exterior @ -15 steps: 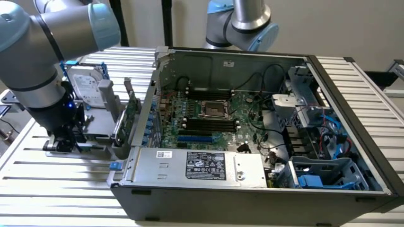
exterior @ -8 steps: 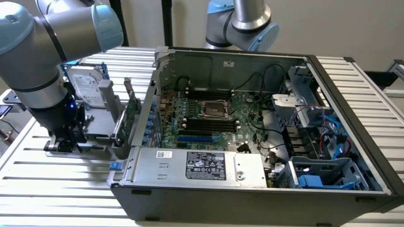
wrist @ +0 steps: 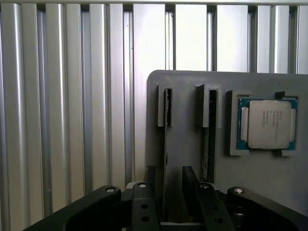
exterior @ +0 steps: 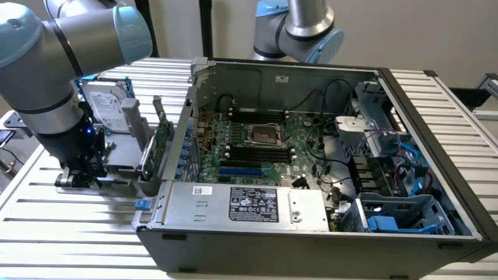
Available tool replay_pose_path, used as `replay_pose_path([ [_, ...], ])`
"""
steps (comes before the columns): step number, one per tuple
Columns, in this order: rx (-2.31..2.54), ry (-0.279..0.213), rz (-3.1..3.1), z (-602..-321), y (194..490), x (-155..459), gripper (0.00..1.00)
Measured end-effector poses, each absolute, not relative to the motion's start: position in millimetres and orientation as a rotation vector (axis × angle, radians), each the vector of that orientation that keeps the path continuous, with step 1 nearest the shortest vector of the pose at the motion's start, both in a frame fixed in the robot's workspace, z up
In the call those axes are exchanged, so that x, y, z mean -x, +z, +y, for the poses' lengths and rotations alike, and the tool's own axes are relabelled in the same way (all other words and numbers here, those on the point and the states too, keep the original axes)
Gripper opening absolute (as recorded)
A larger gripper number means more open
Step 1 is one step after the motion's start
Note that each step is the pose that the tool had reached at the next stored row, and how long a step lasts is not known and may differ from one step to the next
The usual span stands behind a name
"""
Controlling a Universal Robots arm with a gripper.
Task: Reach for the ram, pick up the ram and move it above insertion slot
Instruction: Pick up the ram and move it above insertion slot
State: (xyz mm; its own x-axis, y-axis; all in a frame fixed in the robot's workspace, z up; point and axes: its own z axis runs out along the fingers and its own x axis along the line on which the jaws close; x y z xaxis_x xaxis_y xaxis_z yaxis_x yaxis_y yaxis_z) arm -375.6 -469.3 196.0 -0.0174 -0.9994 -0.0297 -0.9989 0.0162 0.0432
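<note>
The gripper (wrist: 168, 175) hung low over the grey holder (wrist: 187, 139), fingers (wrist: 150, 177) parted astride the upright ram (wrist: 167, 108), not clamping it.

A high camera sees the computer case (exterior: 311, 248) and the holder (exterior: 118, 156) beside it. The wrist camera hangs close over that holder (wrist: 187, 120).

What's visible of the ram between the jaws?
The ram stands on edge in the grey holder, seen edge-on as a thin dark strip. Its far end sits in a raised grey bracket. The gripper straddles its near end, jaws open, a gap on each side, not touching. A second stick stands parallel beside it.
</note>
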Motion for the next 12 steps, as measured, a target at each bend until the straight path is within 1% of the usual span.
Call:
replay_pose_path([
  [1, -2.196, -0.081, -2.233, -469.3, 195.9, 375.5, 0.34],
  [4, -2.196, -0.081, -2.233, -469.3, 195.9, 375.4, 0.16],
  [6, -2.196, -0.081, -2.233, -469.3, 195.9, 375.4, 0.16],
  [7, -2.196, -0.081, -2.233, -469.3, 195.9, 375.4, 0.13],
  [12, -2.196, -0.081, -2.233, -469.3, 195.9, 375.5, 0.13],
])
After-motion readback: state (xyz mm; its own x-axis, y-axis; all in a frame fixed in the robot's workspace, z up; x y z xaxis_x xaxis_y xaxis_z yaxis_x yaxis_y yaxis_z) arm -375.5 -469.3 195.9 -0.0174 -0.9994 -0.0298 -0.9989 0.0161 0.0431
